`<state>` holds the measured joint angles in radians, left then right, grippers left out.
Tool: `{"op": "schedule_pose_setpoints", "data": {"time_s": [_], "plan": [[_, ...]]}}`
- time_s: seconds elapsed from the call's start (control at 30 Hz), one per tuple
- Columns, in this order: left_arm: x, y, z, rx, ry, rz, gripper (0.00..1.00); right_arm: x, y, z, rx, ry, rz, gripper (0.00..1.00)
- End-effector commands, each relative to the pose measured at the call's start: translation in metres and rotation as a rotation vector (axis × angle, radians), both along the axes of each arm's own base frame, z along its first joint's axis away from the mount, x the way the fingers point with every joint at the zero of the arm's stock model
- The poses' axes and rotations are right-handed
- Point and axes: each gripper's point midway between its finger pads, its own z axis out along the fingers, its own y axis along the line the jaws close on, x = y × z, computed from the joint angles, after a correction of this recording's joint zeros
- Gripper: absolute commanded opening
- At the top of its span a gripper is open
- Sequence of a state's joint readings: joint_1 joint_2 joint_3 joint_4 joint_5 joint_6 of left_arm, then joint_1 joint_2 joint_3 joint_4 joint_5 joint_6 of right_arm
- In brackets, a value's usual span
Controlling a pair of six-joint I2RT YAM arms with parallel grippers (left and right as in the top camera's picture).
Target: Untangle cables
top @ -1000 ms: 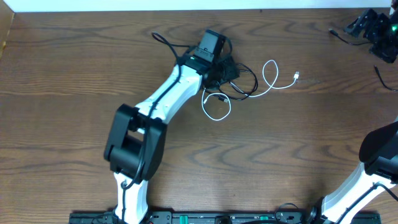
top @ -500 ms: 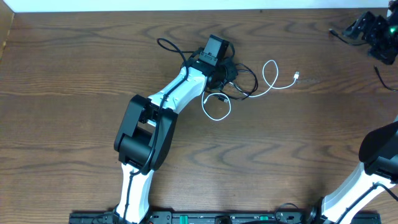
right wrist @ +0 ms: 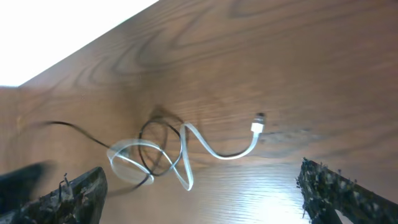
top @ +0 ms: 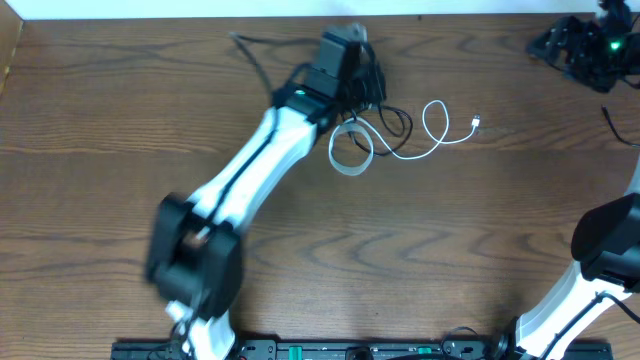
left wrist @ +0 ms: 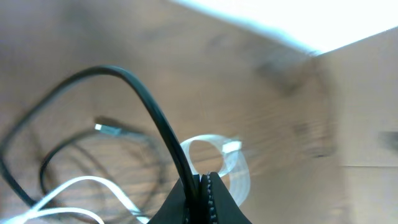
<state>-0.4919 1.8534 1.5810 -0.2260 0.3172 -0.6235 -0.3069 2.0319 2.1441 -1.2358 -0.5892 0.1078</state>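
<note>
My left gripper [top: 348,55] is near the table's far edge, shut on the black cable [left wrist: 148,104], which arcs up out of the jaws. In the overhead view the black cable [top: 392,118] loops beside the arm, with a tail [top: 243,42] trailing left. The white cable [top: 350,152] forms a loop crossed with the black one, and its plug end [top: 477,123] lies to the right. My right gripper [top: 585,45] is open at the far right corner, well away from both. From there I see the white cable [right wrist: 217,152] and the black cable [right wrist: 152,142] still crossed.
The wooden table [top: 480,230] ends at a white wall along the back, just behind the left gripper. The left arm [top: 250,170] stretches diagonally over the table's middle. The right arm's base [top: 600,260] stands at the near right.
The left gripper closed on the black cable and lifted it up. The tangle shifted with it. The right gripper moved a little left.
</note>
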Motion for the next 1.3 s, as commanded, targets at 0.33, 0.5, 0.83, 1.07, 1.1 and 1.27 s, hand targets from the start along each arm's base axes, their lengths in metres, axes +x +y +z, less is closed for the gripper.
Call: {"op": "schedule_pose_setpoints", "data": {"time_s": [0.33,0.5,0.83,1.07,1.1,1.27], "plan": [[-0.068,0.037,0.209,-0.198,-0.413,-0.019,0.07,-0.006,0.095,0.049,0.299,-0.213,0.370,0.92],[-0.088,0.061,0.270,-0.370,-0.491,0.046,0.07,-0.007,0.101,0.042,0.258,-0.191,0.382,0.91],[-0.105,0.099,0.325,-0.493,-0.608,0.113,0.08,-0.020,0.140,0.039,0.224,-0.223,0.542,0.92],[-0.124,0.137,0.377,-0.561,-0.800,0.163,0.08,-0.033,0.181,0.040,0.203,-0.286,0.711,0.92],[-0.126,0.142,0.382,-0.566,-0.823,0.170,0.07,-0.036,0.187,0.042,0.209,-0.307,0.743,0.92],[-0.134,0.187,0.416,-0.598,-0.980,0.322,0.08,-0.045,0.214,0.046,0.201,-0.381,0.862,0.93]]}}
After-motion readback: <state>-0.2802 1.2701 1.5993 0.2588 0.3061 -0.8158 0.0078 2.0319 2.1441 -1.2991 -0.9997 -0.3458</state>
